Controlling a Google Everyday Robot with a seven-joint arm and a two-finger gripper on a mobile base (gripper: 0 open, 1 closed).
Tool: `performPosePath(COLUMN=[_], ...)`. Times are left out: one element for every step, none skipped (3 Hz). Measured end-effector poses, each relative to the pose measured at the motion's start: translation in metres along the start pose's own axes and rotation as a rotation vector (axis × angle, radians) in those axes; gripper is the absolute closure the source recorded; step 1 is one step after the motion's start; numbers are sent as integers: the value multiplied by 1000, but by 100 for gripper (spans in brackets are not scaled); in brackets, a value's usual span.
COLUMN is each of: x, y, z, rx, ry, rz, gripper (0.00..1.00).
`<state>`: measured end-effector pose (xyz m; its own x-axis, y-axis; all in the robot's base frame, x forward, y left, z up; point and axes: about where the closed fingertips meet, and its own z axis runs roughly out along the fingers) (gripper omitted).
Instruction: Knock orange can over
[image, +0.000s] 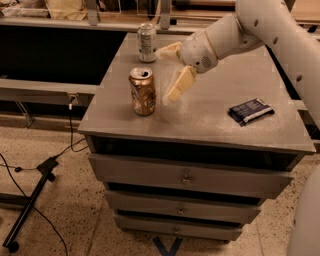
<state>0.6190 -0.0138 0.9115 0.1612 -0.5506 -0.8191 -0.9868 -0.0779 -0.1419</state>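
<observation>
Below the front edge are drawers (186, 176). On the grey top (210, 122), the orange can (142, 91) stands upright near the front left, and a dark packet (251, 110) lies well apart to the right. The gripper (165, 75) hovers just right of the orange can, not touching it, fingers spread wide with nothing between them. A silver can (146, 42) stands at the far edge.
</observation>
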Motion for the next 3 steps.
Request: performPosePath(x=[0,18,35], y=[0,9,16], z=[4,22,42], rx=[-7,-34,-62], ry=[-18,-76,-135], rz=[-2,54,101], gripper=[0,0,0])
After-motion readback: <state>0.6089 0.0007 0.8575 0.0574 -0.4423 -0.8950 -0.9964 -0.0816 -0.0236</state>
